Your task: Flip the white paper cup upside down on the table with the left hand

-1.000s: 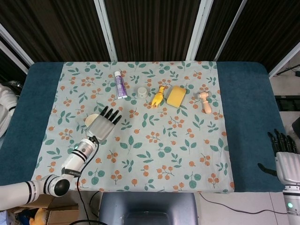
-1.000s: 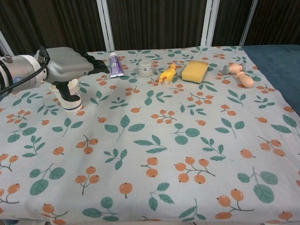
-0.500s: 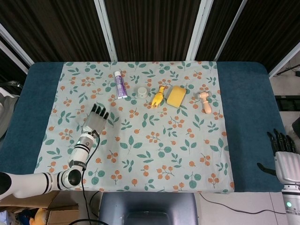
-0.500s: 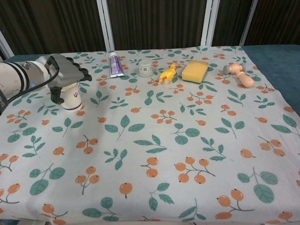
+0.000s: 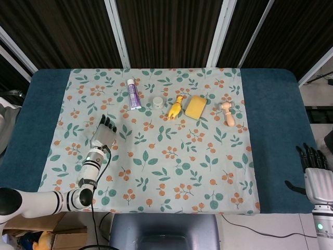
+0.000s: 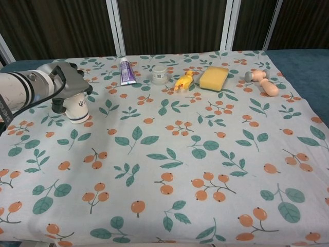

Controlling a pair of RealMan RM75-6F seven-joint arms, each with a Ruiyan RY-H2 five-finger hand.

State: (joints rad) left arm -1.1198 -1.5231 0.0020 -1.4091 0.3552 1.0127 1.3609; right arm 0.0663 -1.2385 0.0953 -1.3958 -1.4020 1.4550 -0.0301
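The white paper cup (image 6: 79, 108) stands upright on the floral cloth at the left, with a small dark mark on its side. My left hand (image 6: 68, 85) sits over its top, fingers curled down one side and the thumb on the other, gripping the rim. In the head view the left hand (image 5: 104, 133) covers the cup completely. My right hand (image 5: 314, 171) hangs off the table's right edge, low in the frame, fingers spread and holding nothing.
Along the far side lie a purple tube (image 6: 125, 71), a small white jar (image 6: 160, 74), a yellow toy chicken (image 6: 183, 81), a yellow sponge (image 6: 214, 77) and a wooden mallet (image 6: 263, 82). Blue table surface (image 5: 36, 114) borders the cloth at the left.
My left hand has drawn back toward the left and lowered onto the cup, its fingers closing around the rim. The cup stays in place. The right hand is unchanged.
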